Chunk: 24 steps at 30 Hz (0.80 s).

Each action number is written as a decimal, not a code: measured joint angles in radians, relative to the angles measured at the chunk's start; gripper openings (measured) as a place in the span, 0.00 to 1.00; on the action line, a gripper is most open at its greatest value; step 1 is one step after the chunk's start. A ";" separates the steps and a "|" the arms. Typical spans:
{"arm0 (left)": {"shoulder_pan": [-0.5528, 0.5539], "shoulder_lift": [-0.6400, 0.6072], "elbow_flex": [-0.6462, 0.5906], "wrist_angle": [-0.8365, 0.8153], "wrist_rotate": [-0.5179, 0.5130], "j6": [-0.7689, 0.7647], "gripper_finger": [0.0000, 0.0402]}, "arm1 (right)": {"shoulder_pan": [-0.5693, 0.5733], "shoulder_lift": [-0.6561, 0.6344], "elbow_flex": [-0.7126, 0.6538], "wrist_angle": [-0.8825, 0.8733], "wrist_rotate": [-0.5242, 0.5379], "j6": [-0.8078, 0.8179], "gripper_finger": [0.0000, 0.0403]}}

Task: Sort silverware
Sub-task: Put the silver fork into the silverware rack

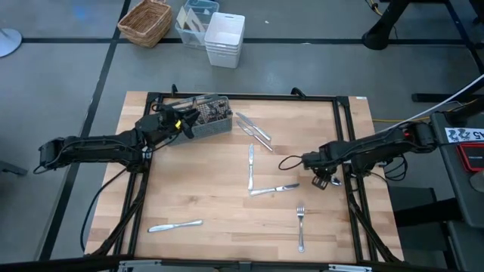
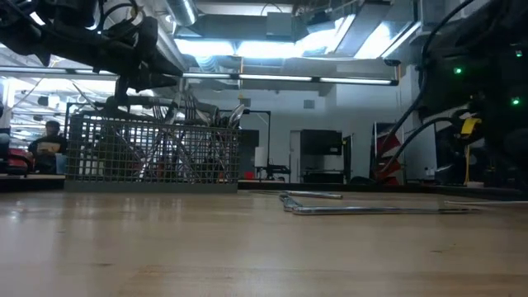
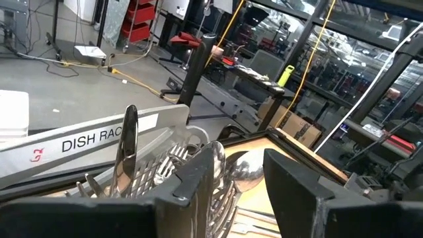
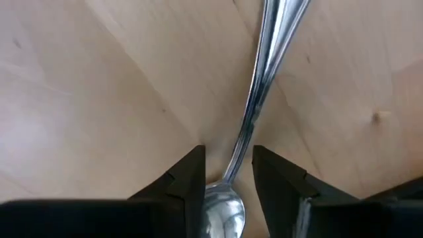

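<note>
The grey wire caddy [image 1: 213, 125] stood at the far left of the wooden surface [image 1: 212, 189], already bristling with upright spoon bowls and fork tines, too tightly packed to count. It seemed to be where the sorted silverware was meant to go. The left tool [image 1: 180, 123] hovered just beside and above the caddy's left end with its fingers released and nothing between them, probably so it could reach in from above. Well to the right of the caddy and nearer the front edge, the right tool [image 1: 324, 180] sat low over one spoon [image 4: 254, 112]. Its fingers were spread to either side of the spoon's neck and not yet clenched, which looked like lining up for a pick at the narrowest part. Seven loose pieces could be counted. There was that spoon, and two slim pieces [image 1: 254, 128] lying together just right of the caddy. Two more, [image 1: 250, 166] and [image 1: 274, 190], lay farther out toward the right tool. One fork [image 1: 301, 227] lay far to the front right. One knife-like piece [image 1: 175, 225] lay straight in front of the caddy near the front edge.
</note>
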<state>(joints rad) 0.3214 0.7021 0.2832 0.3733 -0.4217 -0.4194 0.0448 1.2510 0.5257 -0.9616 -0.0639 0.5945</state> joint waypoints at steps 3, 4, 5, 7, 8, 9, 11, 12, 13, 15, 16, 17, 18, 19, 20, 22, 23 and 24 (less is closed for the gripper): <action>0.000 0.000 0.000 -0.001 0.000 0.000 0.31 | 0.000 -0.001 -0.015 0.010 0.000 0.004 0.31; 0.000 0.000 0.000 -0.001 0.000 0.000 0.31 | 0.000 -0.002 -0.021 0.013 0.000 0.007 0.31; 0.000 0.000 0.000 -0.002 0.000 0.000 0.31 | 0.000 -0.002 -0.029 0.017 0.000 0.008 0.31; 0.000 0.000 0.000 -0.001 0.000 0.000 0.31 | 0.000 -0.002 -0.039 0.021 0.000 0.008 0.31; 0.000 0.000 0.000 0.000 0.000 0.000 0.31 | 0.000 -0.002 -0.041 0.021 0.000 0.008 0.31; 0.000 0.000 0.000 0.002 0.000 0.000 0.31 | 0.000 -0.002 -0.041 0.022 0.000 0.007 0.31; 0.000 0.000 0.000 0.005 0.000 0.000 0.31 | 0.000 -0.002 -0.041 0.022 -0.001 0.005 0.31; 0.000 0.000 0.000 0.005 0.000 0.000 0.31 | 0.000 -0.002 -0.042 0.022 -0.001 0.004 0.29; 0.000 0.000 0.000 0.006 0.000 0.000 0.31 | 0.000 -0.002 -0.042 0.023 -0.003 0.004 0.27; 0.000 -0.003 0.000 0.010 0.000 0.000 0.31 | 0.000 -0.002 -0.042 0.026 -0.007 0.004 0.21; 0.000 -0.007 0.000 0.012 0.000 0.000 0.31 | 0.000 -0.002 -0.043 0.027 -0.008 0.004 0.17; 0.000 -0.013 0.000 0.011 0.000 0.000 0.31 | 0.000 -0.001 -0.043 0.027 -0.009 0.003 0.13; 0.000 -0.020 0.000 0.011 0.000 0.000 0.31 | 0.001 -0.001 -0.043 0.029 -0.009 0.003 0.08; 0.000 -0.030 0.000 0.010 0.001 0.000 0.31 | 0.001 -0.001 -0.043 0.029 -0.009 0.001 0.05; 0.000 -0.042 0.000 0.009 0.007 0.000 0.31 | 0.001 -0.001 -0.042 0.029 -0.008 0.000 0.03; 0.000 -0.066 0.001 0.006 0.033 0.007 0.31 | 0.001 0.001 -0.034 0.027 -0.008 0.000 0.05; 0.000 -0.079 0.001 0.003 0.052 0.011 0.31 | 0.001 0.001 -0.026 0.026 -0.008 0.001 0.06; 0.000 -0.092 0.001 0.003 0.078 0.014 0.31 | 0.001 0.002 -0.017 0.023 -0.008 0.001 0.06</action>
<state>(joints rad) 0.3214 0.6105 0.2840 0.3759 -0.3441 -0.4058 0.0460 1.2526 0.5085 -0.9384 -0.0719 0.5950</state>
